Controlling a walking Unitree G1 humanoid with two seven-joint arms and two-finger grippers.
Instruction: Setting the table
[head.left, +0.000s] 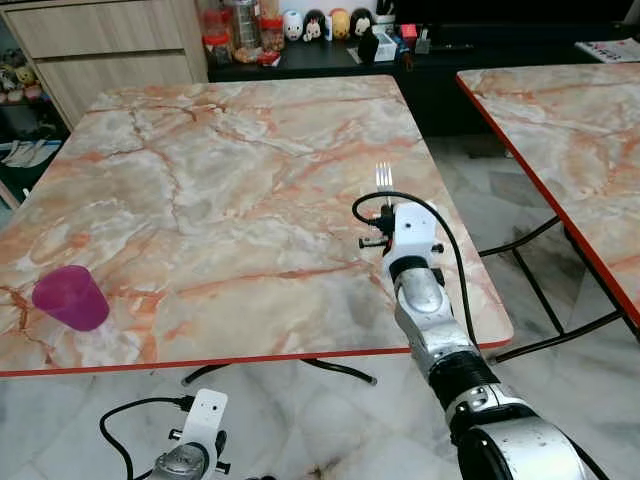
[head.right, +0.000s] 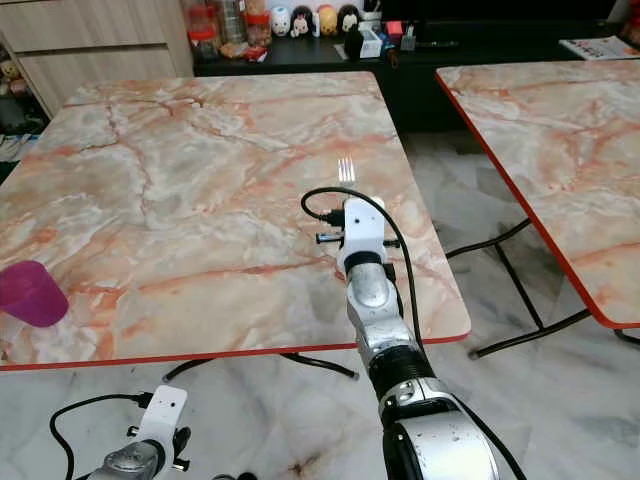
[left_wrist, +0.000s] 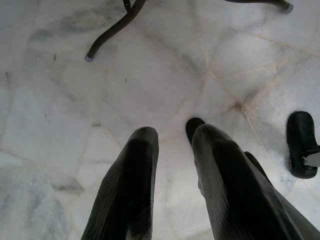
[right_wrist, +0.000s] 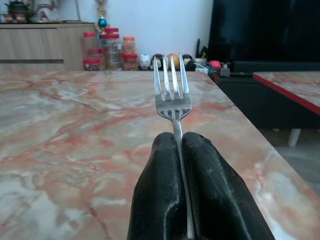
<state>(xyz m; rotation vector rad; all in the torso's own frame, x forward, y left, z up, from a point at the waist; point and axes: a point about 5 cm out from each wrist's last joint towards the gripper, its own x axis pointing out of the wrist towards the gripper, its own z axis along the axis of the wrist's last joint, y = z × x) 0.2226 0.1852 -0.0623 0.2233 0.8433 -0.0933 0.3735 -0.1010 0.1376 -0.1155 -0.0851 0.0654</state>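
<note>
The right gripper is clamping a silver metal fork over the marble-patterned table; the translucent purple plastic cup is sitting at eight o'clock, the fork not yet laid down; the left gripper is hanging idle, fingers parted.

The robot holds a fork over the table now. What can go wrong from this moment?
1. The right gripper pinches only the thin handle of the fork, so the fork may twist or slip when it is lowered.
2. The fork is near the right edge of the table; set down too far right, it may fall to the floor.
3. The purple cup stands close to the front edge, so a bump against the table might tip it off.
</note>
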